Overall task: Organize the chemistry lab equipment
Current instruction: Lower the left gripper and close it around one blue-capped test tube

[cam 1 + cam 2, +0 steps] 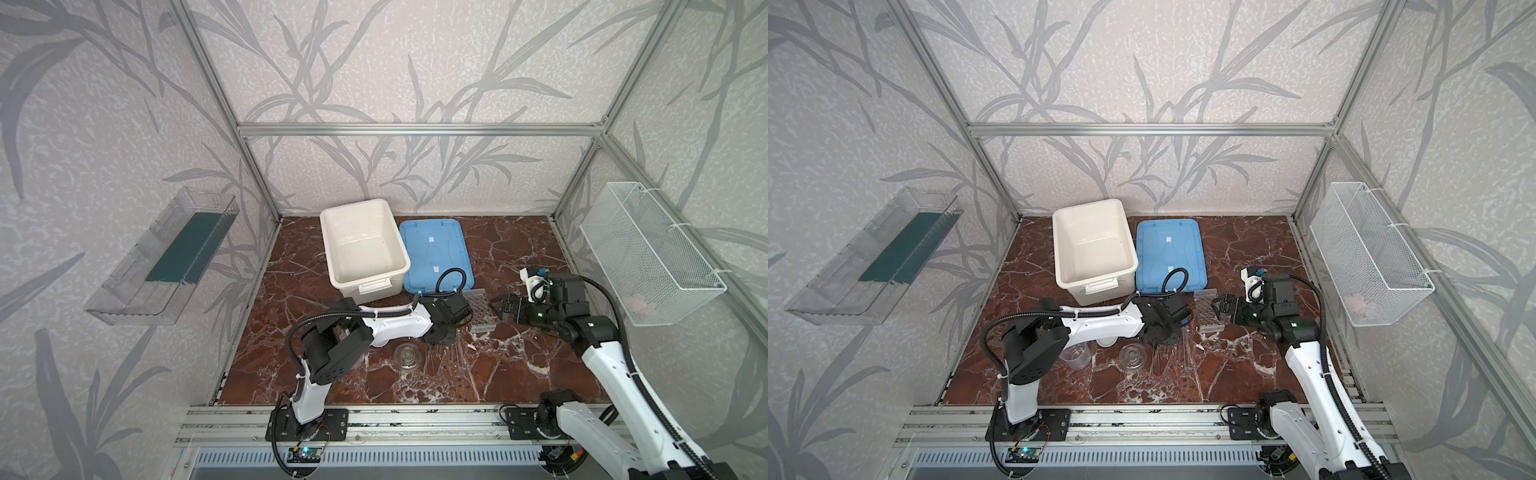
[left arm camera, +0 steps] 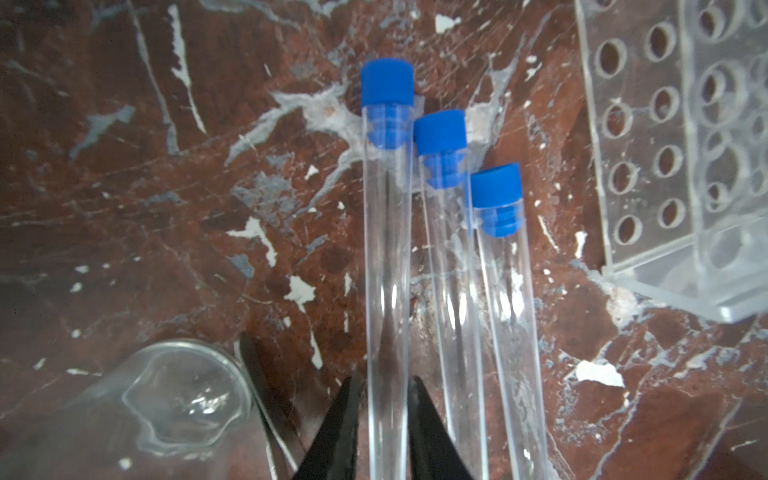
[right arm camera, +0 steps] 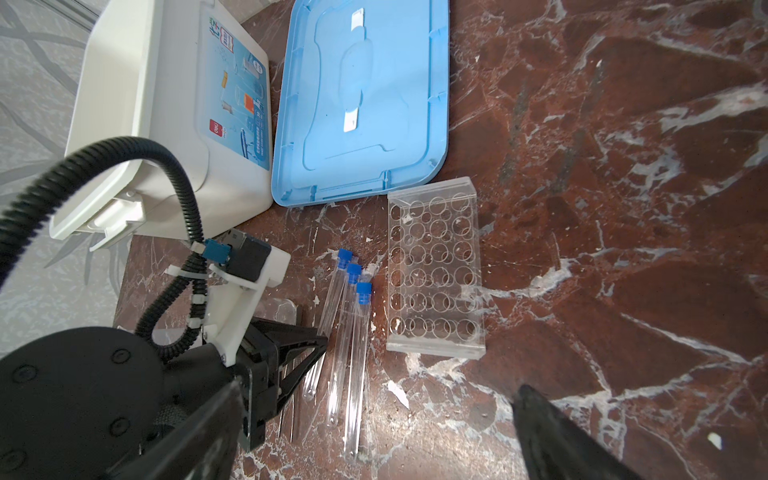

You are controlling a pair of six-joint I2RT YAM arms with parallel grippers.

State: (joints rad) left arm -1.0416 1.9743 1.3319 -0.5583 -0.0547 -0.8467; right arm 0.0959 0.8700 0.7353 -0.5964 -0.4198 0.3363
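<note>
The left gripper (image 2: 384,380) is low over the marble table (image 1: 519,374), its black fingers (image 2: 345,428) set narrow on either side of one long clear tube (image 2: 386,249), the one whose blue cap reaches farthest from the gripper. They sit very close to the glass, but whether they press on it cannot be told. This tube lies flat on the table in a tight row with two others (image 2: 449,270) – all three are blue-capped and just beside the clear multi-hole rack (image 3: 434,274). The round glass vessel (image 1: 406,356) stands near the tubes' closed ends, and the small clear beaker (image 1: 1076,355) sits beside the left arm's elbow. The right gripper (image 1: 500,308) hovers at the rack's other side, its fingers spread wide and empty. Behind, the white tub (image 1: 361,245) stands open with its blue lid (image 1: 434,253) lying flat beside it
</note>
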